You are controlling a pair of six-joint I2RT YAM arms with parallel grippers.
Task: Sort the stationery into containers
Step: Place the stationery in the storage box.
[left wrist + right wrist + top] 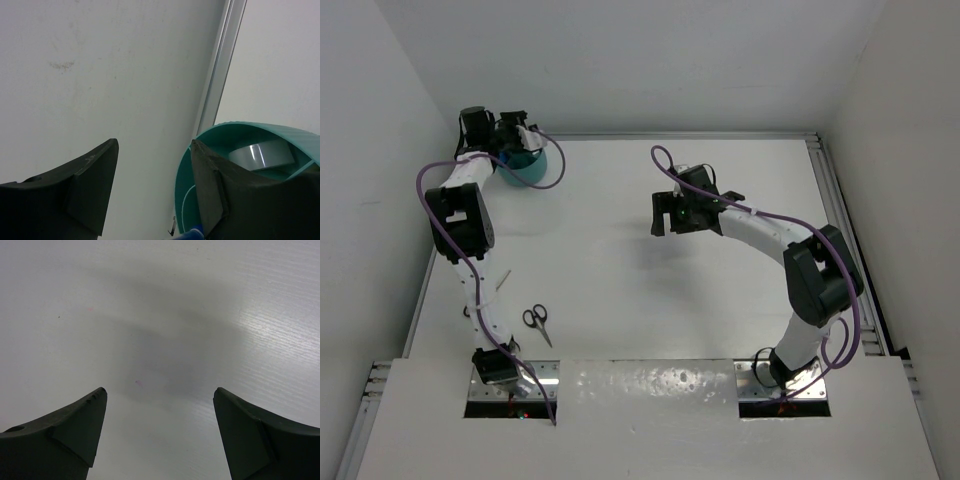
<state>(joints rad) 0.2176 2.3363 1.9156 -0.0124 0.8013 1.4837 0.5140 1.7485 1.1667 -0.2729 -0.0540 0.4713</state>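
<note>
White tabletop [620,230], walled in white. My left gripper [154,142] hangs at the rim of the teal organiser cup [250,131] in the far left corner, jaws apart and holding nothing. My right gripper [159,389] gapes wide over bare table. Black-handled scissors [537,322] lie near my left arm's base. If I pull away carelessly, a finger could snag the rim and tip the cup.

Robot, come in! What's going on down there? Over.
Left jaws open at cup. Right jaws open, empty. Scissors wait on table, unsorted. Nothing blocking them.
</note>
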